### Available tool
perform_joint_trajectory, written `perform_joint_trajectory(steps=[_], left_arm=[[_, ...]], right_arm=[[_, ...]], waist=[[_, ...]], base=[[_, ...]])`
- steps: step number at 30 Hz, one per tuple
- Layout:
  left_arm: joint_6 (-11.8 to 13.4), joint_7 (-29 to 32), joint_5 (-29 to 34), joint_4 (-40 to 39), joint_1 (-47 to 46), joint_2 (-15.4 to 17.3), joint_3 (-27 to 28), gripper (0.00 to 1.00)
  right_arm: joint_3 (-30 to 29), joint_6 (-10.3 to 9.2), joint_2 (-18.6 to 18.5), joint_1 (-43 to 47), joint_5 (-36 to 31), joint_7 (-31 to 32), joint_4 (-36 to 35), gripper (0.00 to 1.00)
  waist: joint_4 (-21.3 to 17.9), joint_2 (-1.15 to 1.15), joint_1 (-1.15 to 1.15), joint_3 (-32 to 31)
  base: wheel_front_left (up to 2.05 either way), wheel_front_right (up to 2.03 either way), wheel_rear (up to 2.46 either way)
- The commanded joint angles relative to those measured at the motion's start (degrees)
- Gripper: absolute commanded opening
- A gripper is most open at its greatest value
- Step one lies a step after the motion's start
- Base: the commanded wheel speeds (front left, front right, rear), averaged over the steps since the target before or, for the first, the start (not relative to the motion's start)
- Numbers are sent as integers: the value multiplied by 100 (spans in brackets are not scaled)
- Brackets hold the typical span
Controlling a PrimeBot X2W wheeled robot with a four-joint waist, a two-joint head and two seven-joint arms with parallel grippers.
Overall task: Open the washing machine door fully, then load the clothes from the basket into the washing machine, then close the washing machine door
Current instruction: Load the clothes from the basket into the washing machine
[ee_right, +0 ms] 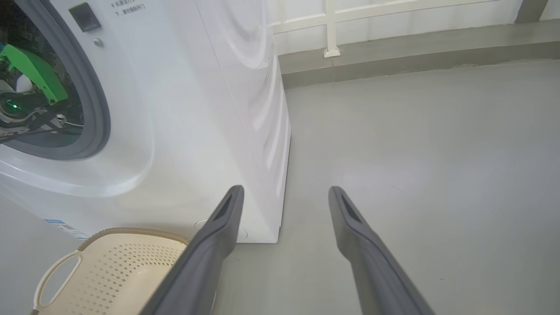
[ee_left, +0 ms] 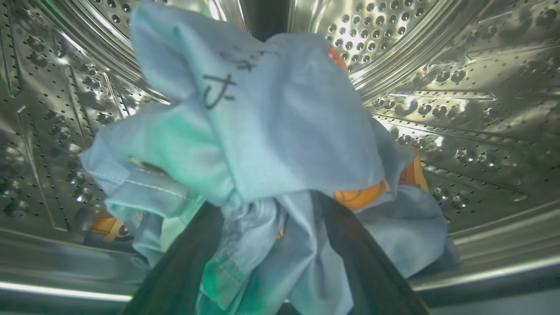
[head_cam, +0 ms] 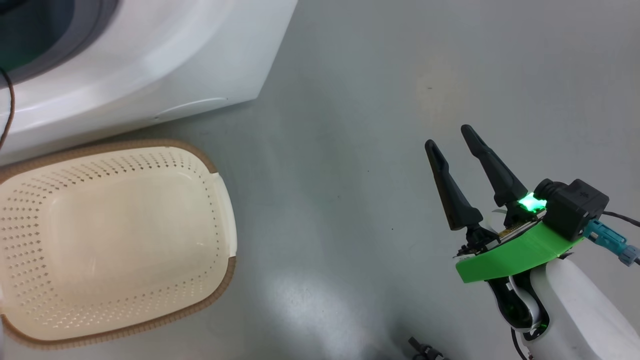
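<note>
The small cream-white perforated plastic basket [head_cam: 30, 240] with a brown rim band is seen empty on the grey floor [head_cam: 380, 90], just beside the big white front-loading washing machine [head_cam: 150, 60]. The light blue printed clothes [ee_left: 271, 122] are found inside the perforated steel drum [ee_left: 459, 87], bunched over and between the fingers of the left gripper [ee_left: 267, 201]. Its jaws are spread wide, so the bundle is judged loose rather than clamped. The right gripper [head_cam: 450, 137] is held wide open and empty above the floor. Loading is judged nearly done. The left arm is yet to be drawn out and the washing machine door closed.
</note>
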Motion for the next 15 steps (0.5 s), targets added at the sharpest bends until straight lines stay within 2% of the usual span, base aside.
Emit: perform_joint_trajectory(steps=[1,15], left_arm=[[-17,-47,53,-53,-91,220,2,100],[-210,-689,-23,183,460,51,-115,100]], right_arm=[[96,25,-83,90,-29,-46,-82,100],[120,25,-149,91,15,-46,5,100]], waist=[[0,0,0,-34],[190,0,0,-429]], base=[[0,0,0],[0,0,0]])
